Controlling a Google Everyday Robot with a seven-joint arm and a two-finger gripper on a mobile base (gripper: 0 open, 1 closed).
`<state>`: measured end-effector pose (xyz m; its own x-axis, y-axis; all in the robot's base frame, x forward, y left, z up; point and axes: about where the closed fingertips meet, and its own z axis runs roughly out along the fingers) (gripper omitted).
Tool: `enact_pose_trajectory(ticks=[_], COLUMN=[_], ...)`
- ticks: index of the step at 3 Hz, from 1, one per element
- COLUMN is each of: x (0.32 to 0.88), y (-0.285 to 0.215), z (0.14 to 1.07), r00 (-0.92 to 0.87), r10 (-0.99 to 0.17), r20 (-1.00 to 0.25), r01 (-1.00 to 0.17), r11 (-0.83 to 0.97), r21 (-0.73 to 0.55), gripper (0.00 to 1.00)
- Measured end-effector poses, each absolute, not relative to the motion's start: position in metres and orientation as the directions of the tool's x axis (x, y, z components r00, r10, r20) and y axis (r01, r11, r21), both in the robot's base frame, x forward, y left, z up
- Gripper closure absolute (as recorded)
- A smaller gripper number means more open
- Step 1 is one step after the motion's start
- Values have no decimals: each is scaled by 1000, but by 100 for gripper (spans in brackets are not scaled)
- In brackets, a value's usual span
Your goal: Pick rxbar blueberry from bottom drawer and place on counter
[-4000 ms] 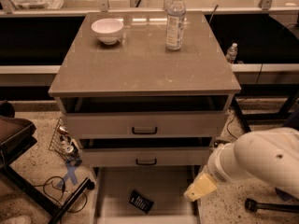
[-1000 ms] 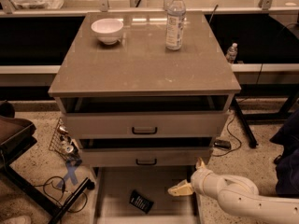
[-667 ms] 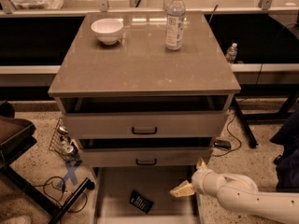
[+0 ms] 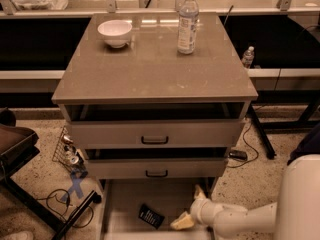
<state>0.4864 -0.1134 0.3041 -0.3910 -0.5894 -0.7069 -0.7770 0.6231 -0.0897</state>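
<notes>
The rxbar blueberry [image 4: 151, 216] is a dark packet with white lettering, lying flat on the floor of the open bottom drawer [image 4: 125, 201], left of centre. My gripper [image 4: 191, 207] is low inside the drawer, just right of the bar and apart from it. It is open and empty, with one pale fingertip [image 4: 182, 222] near the bar and the other further back. The counter [image 4: 155, 66] is the grey-brown top of the cabinet above.
A white bowl [image 4: 115, 32] and a clear water bottle [image 4: 187, 21] stand at the back of the counter. The two upper drawers [image 4: 155, 134] are slightly pulled out above the gripper. A chair [image 4: 15, 149], cables and a basket are on the floor to the left.
Over four seconds the arm has come down from beside the cabinet into the bottom drawer. In the last second the gripper has turned and lowered, right of the bar.
</notes>
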Motion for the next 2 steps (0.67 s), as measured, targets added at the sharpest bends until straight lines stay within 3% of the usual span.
enact_pose_trajectory(ticks=[2], x=[455], y=[-81], z=[249], r00=[-398], r10=[-565], r20=[-723], r01=[-797], r11=[604], r21=[-33], gripper=[0])
